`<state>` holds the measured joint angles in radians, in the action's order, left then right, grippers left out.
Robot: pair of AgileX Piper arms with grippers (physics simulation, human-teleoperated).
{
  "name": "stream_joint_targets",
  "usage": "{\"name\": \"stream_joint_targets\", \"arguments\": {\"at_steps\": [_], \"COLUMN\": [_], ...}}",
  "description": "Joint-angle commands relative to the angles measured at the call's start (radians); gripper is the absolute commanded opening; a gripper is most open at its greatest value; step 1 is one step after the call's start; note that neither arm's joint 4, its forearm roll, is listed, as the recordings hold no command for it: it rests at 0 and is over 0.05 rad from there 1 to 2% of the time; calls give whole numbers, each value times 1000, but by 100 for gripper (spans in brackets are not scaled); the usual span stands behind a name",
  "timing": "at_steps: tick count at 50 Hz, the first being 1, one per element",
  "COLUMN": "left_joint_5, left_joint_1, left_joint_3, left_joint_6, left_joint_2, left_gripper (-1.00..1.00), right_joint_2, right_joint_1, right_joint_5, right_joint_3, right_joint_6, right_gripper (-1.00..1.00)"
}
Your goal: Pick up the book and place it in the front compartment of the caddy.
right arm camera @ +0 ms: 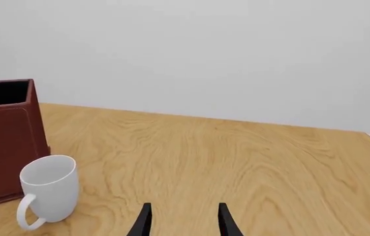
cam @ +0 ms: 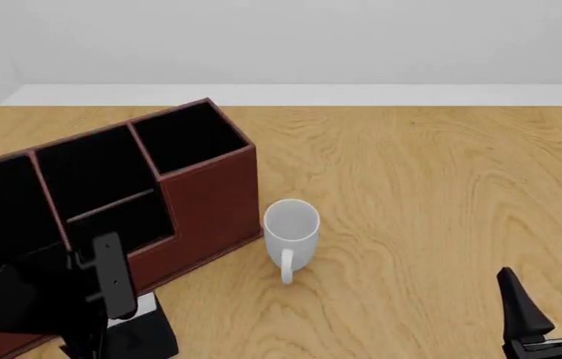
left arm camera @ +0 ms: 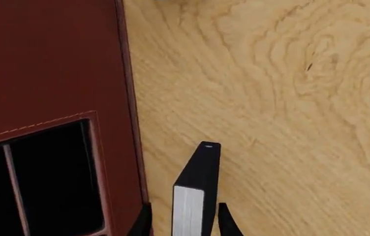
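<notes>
Book point(left arm camera: 197, 196): standing upright betw. the open fingers of the left end effector point(left arm camera: 183, 220), black cover w/ white page edges facing the wrist cam; still standing on the tabletop point(left arm camera: 270, 98), as far as the wrist view shows.

Left end effector: open around the book, one finger each side; in front view the arm sits low at the near left w/ the book point(cam: 113, 275) standing on the table below it.

Caddy point(left arm camera: 47, 64): just beside the left end effector, on its outer side; reddish-brown wall and black-lined pockets. From the front cam, the caddy point(cam: 201, 187) has stepped rows, lowest one nearest the arm.

Progress: pick-up not yet done, placing not yet done. Book is beside the caddy wall, not over any pocket. Judged still near the start.

Left to do: grip the book, lift it, shift it sideways over the front compartment, lower it in, let go. Which pocket counts as front: prob. the low near row, can't be certain.

Obstacles: caddy's near wall is the main one; book edge could catch its rim if moved across too low. Dark block point(cam: 141, 333) under the left arm in front view, w/ a white patch on top; that is the book itself.

Mug point(cam: 290, 232): white, on the tabletop ahead of the right end effector and to its left, apart from the caddy corner, not in the path.

Right end effector point(right arm camera: 183, 220): fingers spread, holding nothing, idle and well apart from the book.
</notes>
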<state>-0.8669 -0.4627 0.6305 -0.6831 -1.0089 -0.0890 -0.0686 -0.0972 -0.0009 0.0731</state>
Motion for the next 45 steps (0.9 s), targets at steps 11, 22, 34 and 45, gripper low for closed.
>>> {"name": "stream_joint_targets", "arguments": {"at_steps": [11, 22, 34, 45], "left_joint_5": [73, 38, -84, -172], "left_joint_1": [-69, -43, -65, -102], "left_joint_3": [-124, -85, 45, 140], "left_joint_6": [109, 106, 98, 63], "left_joint_2": [-30, -22, 29, 59], "left_gripper": [100, -100, -100, -100], "right_joint_2": [-230, -215, -161, -132], "right_joint_1": [-1, -2, -3, -3], "right_joint_5": [-230, -216, -165, -137], "right_joint_3": [-1, -1, -1, -1], "right_joint_6": [-2, -3, -4, -5], "right_gripper": [100, 100, 100, 100]}}
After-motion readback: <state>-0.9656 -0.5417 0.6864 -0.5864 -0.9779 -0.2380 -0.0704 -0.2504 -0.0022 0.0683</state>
